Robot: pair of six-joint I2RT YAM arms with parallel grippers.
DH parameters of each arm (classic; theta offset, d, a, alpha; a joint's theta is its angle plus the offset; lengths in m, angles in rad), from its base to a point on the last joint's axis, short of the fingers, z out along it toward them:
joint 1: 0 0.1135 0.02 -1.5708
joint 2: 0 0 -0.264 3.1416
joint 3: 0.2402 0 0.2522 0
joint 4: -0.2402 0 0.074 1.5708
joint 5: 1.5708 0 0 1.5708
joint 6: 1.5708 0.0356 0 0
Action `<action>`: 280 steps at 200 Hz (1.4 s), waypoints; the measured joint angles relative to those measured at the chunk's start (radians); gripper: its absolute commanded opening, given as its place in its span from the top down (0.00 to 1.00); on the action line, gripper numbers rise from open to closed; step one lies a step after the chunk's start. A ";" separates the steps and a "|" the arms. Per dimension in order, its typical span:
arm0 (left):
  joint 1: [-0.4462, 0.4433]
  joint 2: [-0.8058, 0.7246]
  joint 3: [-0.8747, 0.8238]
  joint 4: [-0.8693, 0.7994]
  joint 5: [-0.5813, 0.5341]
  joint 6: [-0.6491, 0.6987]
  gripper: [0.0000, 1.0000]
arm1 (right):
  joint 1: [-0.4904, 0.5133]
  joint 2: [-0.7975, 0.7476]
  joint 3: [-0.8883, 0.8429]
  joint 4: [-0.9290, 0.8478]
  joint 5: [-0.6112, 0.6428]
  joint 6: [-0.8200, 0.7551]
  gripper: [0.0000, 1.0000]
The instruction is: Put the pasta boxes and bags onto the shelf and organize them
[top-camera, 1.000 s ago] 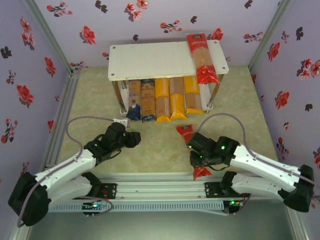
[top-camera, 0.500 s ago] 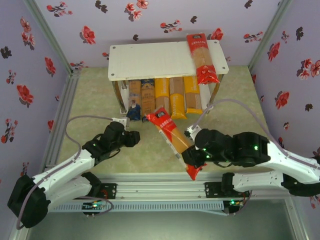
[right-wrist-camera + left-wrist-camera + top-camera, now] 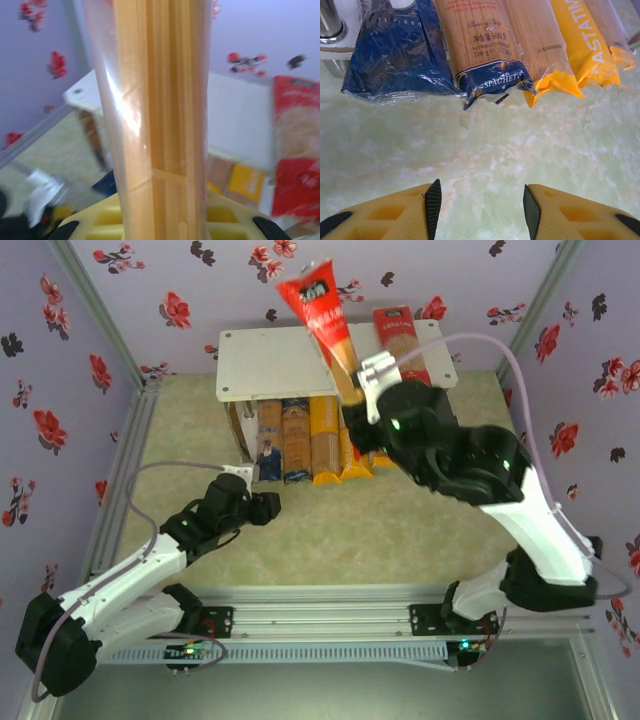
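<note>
Floral purple walls closed round the pale green table (image 3: pixel 320 540), and at its far side I saw the shelf (image 3: pixel 290 360), white boards on thin metal legs. Five packs (image 3: pixel 312 445) lay side by side on its lower tier, their near ends poking out. My right gripper (image 3: pixel 357 390) was clenched on a red pack (image 3: pixel 320 305), held steeply tilted above the top board, just left of another red pack (image 3: pixel 404 350) lying there. My left gripper (image 3: pixel 479 204) hung released, low over the table near the blue-ended packs (image 3: pixel 490 55).
</note>
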 measured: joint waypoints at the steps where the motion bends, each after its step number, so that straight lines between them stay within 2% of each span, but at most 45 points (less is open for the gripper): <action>1: 0.000 0.000 0.000 -0.001 0.000 0.000 0.50 | -0.008 0.010 0.011 -0.003 0.000 -0.003 1.00; 42: 0.010 0.000 0.015 -0.026 0.000 0.015 0.50 | -0.200 0.285 0.327 -0.104 -0.002 -0.047 1.00; 63: 0.015 0.000 0.017 -0.036 0.000 0.018 0.50 | -0.260 0.367 0.381 -0.136 -0.038 -0.039 1.00; 87: 0.023 0.000 0.017 -0.048 0.000 0.019 0.50 | -0.300 0.417 0.382 -0.170 -0.092 -0.021 1.00; 123: 0.039 0.000 0.017 -0.051 0.000 0.023 0.48 | -0.308 0.440 0.370 -0.187 -0.113 0.007 1.00; 239: 0.073 -0.005 0.016 -0.053 0.020 0.041 0.46 | -0.364 0.351 0.139 -0.042 -0.131 0.146 1.00; 262: 0.078 -0.014 0.015 -0.055 0.024 0.041 0.46 | -0.379 0.334 0.113 -0.025 -0.143 0.166 0.90; 280: 0.082 -0.018 0.010 -0.057 0.025 0.041 0.46 | -0.389 0.331 0.108 -0.019 -0.158 0.180 0.68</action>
